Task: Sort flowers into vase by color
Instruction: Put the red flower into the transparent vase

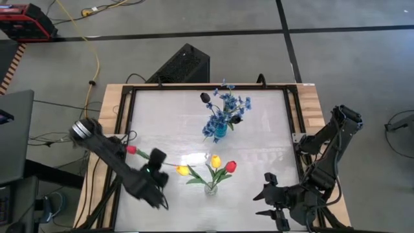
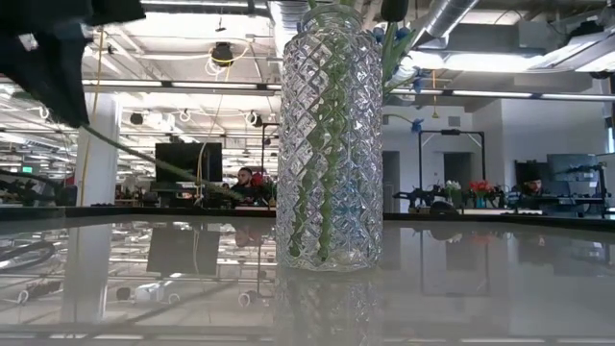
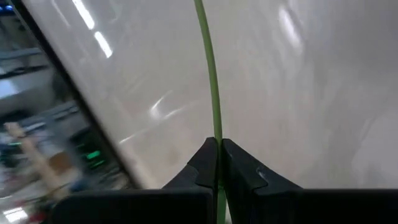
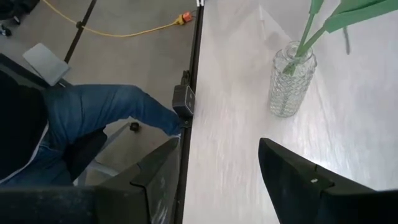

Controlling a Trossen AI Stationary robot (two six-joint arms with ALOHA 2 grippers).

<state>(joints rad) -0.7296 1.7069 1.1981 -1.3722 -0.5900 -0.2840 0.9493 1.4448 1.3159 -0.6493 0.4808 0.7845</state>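
high: overhead | low: tabletop, close to clear vase [image 2: 329,144] | wrists: forward

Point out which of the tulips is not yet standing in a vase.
The red tulip by the table's left edge: the left gripper pinches its green stem. The other red one and both yellow ones stand in the clear glass vase.

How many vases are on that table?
2. A clear glass vase stands near the front middle with yellow and red tulips; a blue vase farther back holds blue sprays. None seems hidden.

No legible text or labels anywhere
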